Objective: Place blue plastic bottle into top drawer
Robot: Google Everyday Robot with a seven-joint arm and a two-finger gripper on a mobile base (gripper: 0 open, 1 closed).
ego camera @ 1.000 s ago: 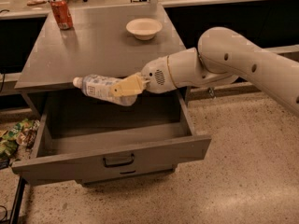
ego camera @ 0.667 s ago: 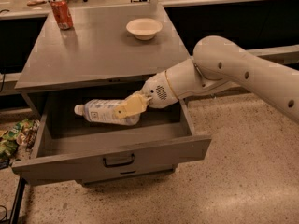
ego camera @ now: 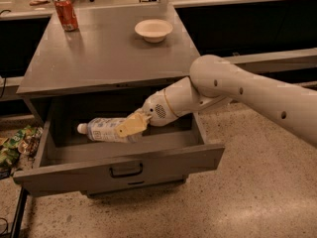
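The blue plastic bottle (ego camera: 105, 130) is a clear crinkly bottle with a white cap and pale label. It lies on its side inside the open top drawer (ego camera: 168, 163), cap pointing left, low near the drawer floor. My gripper (ego camera: 131, 126), with yellowish fingers, reaches down into the drawer from the right and is shut on the bottle's right end. The white arm stretches over the drawer's right side. The drawer's dark bar handle (ego camera: 126, 170) sits centred on its front panel.
A red soda can (ego camera: 66, 14) stands at the back left of the grey cabinet top (ego camera: 99, 58) and a white bowl (ego camera: 154, 29) at the back right. Colourful wrappers (ego camera: 14, 144) lie on the floor at the left. The lower drawer front (ego camera: 136, 185) is closed.
My gripper has carried the bottle down, from the level of the cabinet's front edge into the drawer. The drawer has stayed open.
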